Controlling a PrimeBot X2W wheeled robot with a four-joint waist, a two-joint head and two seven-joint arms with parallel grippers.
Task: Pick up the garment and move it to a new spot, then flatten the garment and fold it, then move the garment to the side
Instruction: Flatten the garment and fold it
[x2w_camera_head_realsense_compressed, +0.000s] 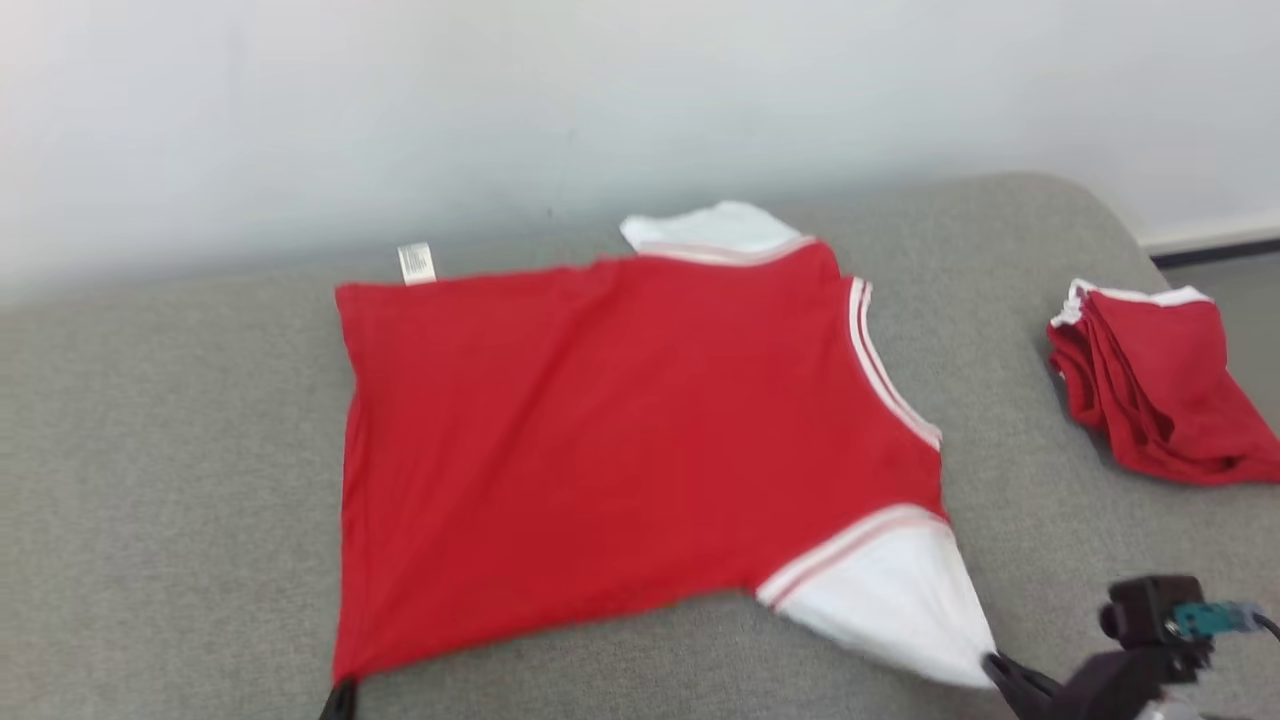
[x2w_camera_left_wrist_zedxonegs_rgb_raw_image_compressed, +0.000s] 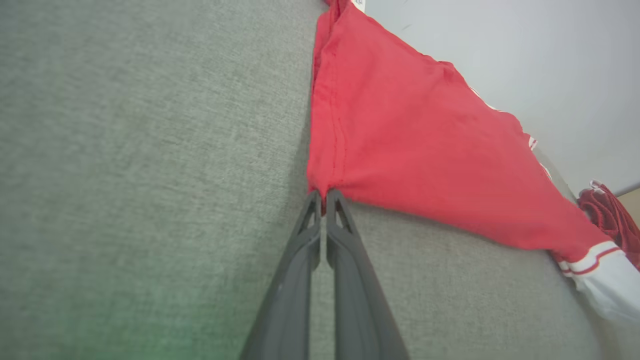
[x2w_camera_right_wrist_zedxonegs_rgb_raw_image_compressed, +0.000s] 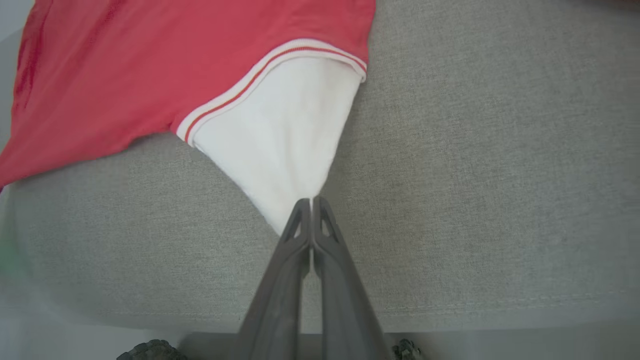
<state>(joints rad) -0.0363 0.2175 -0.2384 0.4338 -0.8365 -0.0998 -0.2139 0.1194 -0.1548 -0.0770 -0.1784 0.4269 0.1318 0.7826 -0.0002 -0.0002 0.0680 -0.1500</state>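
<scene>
Behind, a plain pale wall (x2w_camera_head_realsense_compressed: 640, 100) backs a broad grey fabric surface (x2w_camera_head_realsense_compressed: 150, 450). The red garment (x2w_camera_head_realsense_compressed: 620, 430) lies spread nearly flat across its middle, and a folded red pile (x2w_camera_head_realsense_compressed: 1160, 390) sits well apart at the right. The left gripper (x2w_camera_left_wrist_zedxonegs_rgb_raw_image_compressed: 324, 192) pinches a hem corner, the right gripper (x2w_camera_right_wrist_zedxonegs_rgb_raw_image_compressed: 311, 202) a white sleeve tip. A small label (x2w_camera_head_realsense_compressed: 416, 263) shows at the far edge.
</scene>
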